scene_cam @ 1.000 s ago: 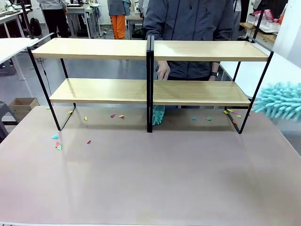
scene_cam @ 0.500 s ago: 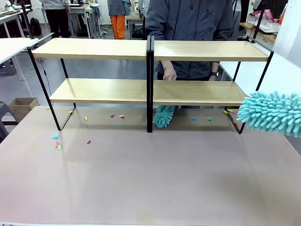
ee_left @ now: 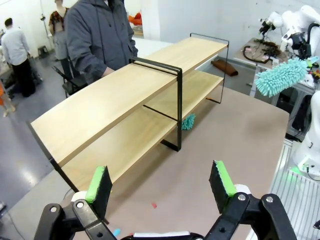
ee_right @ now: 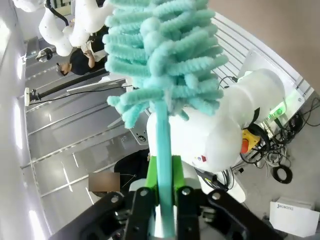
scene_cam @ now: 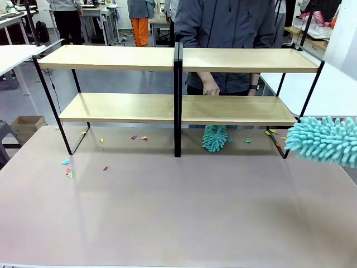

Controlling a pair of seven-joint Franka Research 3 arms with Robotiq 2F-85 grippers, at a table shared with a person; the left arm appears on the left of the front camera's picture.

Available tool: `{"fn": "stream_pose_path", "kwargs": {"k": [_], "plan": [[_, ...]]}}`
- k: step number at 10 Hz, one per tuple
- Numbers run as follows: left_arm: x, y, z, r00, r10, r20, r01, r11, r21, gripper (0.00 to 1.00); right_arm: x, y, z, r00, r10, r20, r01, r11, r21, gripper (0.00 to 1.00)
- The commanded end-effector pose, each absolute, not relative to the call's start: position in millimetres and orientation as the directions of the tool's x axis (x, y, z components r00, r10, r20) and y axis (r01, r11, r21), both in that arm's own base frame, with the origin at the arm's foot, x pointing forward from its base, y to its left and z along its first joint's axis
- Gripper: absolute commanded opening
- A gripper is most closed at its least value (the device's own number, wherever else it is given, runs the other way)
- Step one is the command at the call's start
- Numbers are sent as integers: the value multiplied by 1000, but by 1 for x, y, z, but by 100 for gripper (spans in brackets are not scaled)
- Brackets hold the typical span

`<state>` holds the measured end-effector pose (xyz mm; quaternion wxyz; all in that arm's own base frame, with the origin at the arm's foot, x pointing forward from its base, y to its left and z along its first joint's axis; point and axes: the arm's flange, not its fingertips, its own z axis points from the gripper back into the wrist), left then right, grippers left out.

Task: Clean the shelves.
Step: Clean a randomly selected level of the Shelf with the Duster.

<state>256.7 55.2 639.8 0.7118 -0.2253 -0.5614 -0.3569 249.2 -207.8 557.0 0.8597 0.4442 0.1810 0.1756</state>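
The shelves, two joined black-framed racks with light-wood boards, span the far half of the brown table. My right gripper is shut on the handle of a teal fluffy duster. Its head hangs at the right edge, beside the right rack's end frame. A person's hand reaches behind the lower right board, and a second teal duster hangs below that board onto the table. My left gripper is open and holds nothing, well short of the shelves.
Small coloured paper scraps lie on the table near the left rack's foot, and more scraps lie under the lower boards. The person stands behind the right rack. White tables flank both sides.
The person's duster has swept right under the lower board, away from the centre post. My duster came in from the right edge and dropped slightly lower.
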Motion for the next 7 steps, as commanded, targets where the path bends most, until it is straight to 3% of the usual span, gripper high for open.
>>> {"fn": "stream_pose_path", "kwargs": {"k": [1, 4, 6, 7], "plan": [[258, 55, 638, 113, -254, 960, 765, 639, 79, 100, 251, -196, 559, 863, 474, -174, -145, 564, 813, 12], [258, 55, 638, 113, -254, 960, 765, 639, 79, 100, 250, -202, 556, 866, 472, -165, -143, 549, 824, 12], [258, 55, 638, 113, -254, 960, 765, 639, 79, 100, 248, -229, 571, 994, 67, -81, 21, 628, 778, 12], [258, 55, 638, 113, -254, 960, 765, 639, 79, 100, 243, -244, 577, 996, -54, -74, 91, 636, 766, 12]]}}
